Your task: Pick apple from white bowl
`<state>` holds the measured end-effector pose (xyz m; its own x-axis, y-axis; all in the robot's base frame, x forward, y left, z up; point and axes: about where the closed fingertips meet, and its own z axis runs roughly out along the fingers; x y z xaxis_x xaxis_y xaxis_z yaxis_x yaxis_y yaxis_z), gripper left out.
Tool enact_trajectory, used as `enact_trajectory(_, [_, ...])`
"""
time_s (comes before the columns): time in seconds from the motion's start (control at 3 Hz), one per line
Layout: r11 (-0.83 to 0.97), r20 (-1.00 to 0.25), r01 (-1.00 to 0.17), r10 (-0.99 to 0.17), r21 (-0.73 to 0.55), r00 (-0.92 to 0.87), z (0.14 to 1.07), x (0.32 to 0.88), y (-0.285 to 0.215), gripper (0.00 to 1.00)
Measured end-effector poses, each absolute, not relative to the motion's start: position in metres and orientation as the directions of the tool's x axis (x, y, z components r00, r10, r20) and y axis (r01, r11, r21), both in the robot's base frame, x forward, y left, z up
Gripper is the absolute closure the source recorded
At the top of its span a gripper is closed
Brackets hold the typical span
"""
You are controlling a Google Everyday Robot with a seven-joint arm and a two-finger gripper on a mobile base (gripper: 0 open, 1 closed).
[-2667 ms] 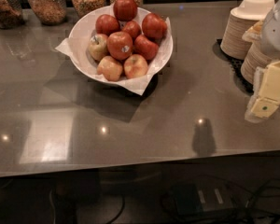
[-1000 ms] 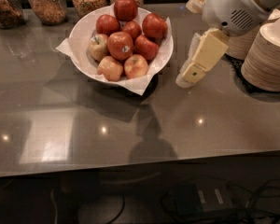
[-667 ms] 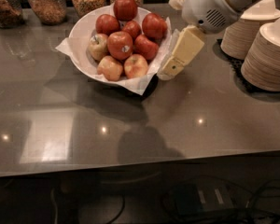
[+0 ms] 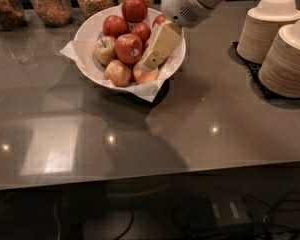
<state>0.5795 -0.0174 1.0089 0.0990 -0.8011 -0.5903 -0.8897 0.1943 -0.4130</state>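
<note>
The tool (image 4: 159,48) hangs over the right side of the white bowl (image 4: 86,59), its tip close over the red apples (image 4: 128,47). The bowl sits on the grey counter (image 4: 225,114); stacks of beige bowls (image 4: 289,59) stand to the right, with glass jars (image 4: 51,3) behind.

No text can be read; a small sticker (image 4: 136,51) on an apple (image 4: 126,46) in the white bowl (image 4: 85,34) is illegible; the end effector (image 4: 152,61) hangs over the bowl's right side, near the tabletop's (image 4: 190,119) far edge.
</note>
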Motion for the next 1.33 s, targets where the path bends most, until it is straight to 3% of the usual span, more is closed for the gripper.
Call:
enact_trajectory(1.0, [0.192, -0.582, -0.87, -0.803, -0.454, 0.126, 1.012, 0.593, -0.012, 0.0])
enact_trajectory(1.33, [0.195, -0.608, -0.881, -0.784, -0.432, 0.125, 1.001, 0.607, 0.0, 0.19])
